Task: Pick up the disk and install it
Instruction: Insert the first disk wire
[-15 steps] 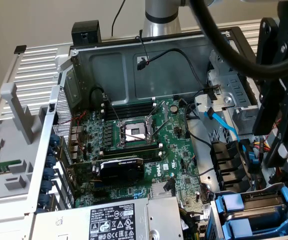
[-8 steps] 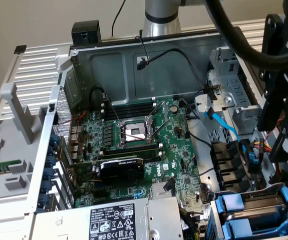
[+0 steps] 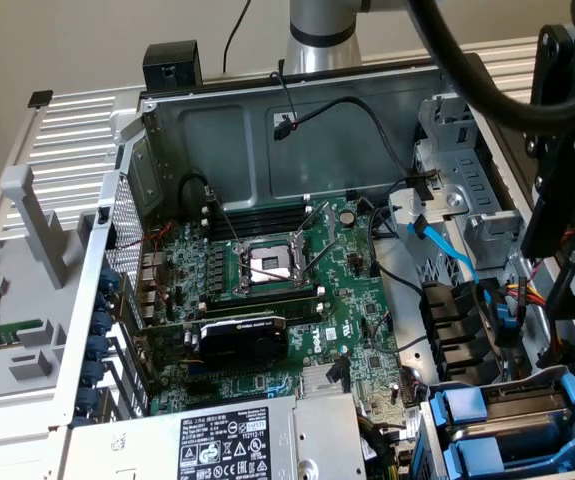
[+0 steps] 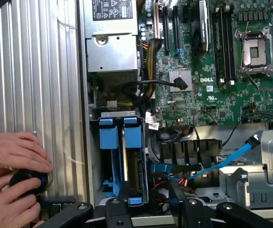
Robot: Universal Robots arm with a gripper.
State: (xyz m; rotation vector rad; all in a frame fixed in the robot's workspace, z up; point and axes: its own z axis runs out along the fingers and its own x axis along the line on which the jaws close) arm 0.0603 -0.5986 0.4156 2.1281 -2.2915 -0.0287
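Two blue plastic carriers stand side by side on edge in the drive bay (image 4: pixel 143 142) at the case's corner. The disk (image 4: pixel 134 164) is the one whose grey metal side shows, under its blue carrier tab (image 4: pixel 131 135). In the exterior view the same carriers (image 3: pixel 470 408) sit at the lower right. My gripper (image 4: pixel 149 192) hovers over the bay, open, with one fingertip (image 4: pixel 124 190) over the disk's end. Nothing is held between the fingers. Its dark body (image 3: pixel 559 270) hangs at the exterior view's right edge.
A person's hands (image 4: pixel 13 161) rest on a black knob (image 4: pixel 28 181) on the ribbed metal tabletop beside the case. A grey power supply (image 4: pixel 111 47), the motherboard (image 3: pixel 267 270), a light-blue cable (image 4: pixel 231 154) and loose black cables (image 4: pixel 155 85) crowd the case.
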